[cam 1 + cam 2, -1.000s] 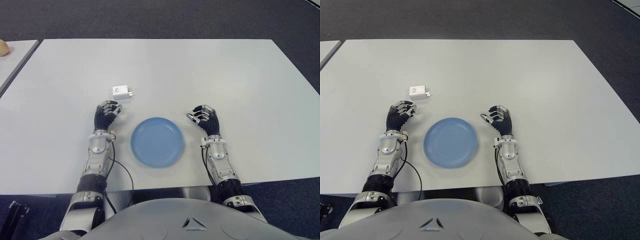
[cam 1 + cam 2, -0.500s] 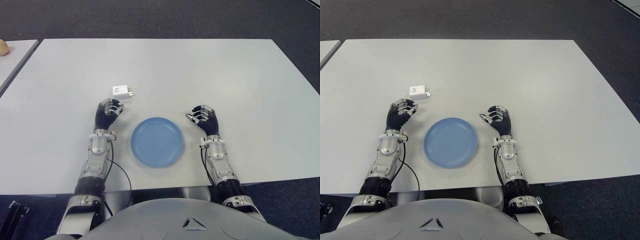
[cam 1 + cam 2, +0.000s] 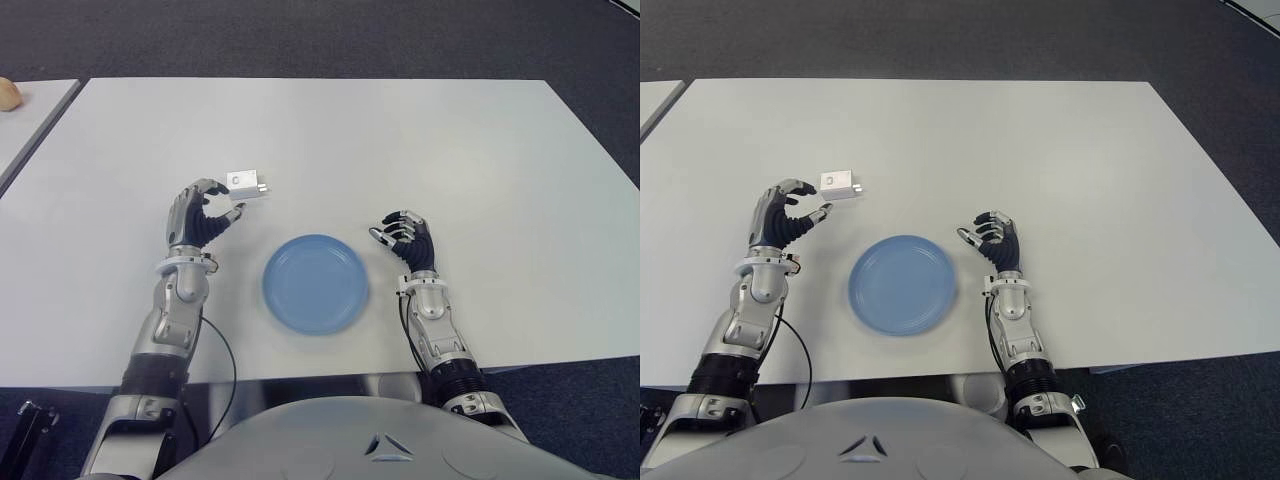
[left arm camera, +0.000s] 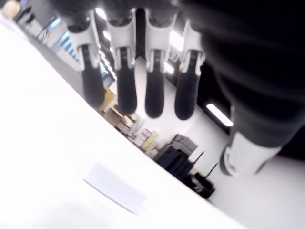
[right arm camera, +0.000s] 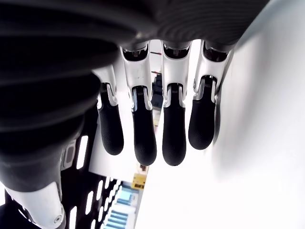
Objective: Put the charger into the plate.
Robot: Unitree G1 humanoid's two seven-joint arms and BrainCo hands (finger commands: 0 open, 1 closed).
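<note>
On the white table [image 3: 450, 150], up and to the left of the blue plate [image 3: 315, 284], I see the small white charger [image 3: 246, 184] lying flat, well clear of the plate's rim. My left hand [image 3: 200, 213] hovers just beside the charger on its near left, fingers loosely bent with the thumb apart, gripping nothing. My right hand [image 3: 407, 238] shows just right of the plate, fingers half-curled and relaxed, also holding nothing.

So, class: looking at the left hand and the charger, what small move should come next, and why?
Probably ease the left hand forward and close its open fingers around the charger. The charger lies on the table just beyond the fingertips, ungrasped, and the plate holds nothing.
</note>
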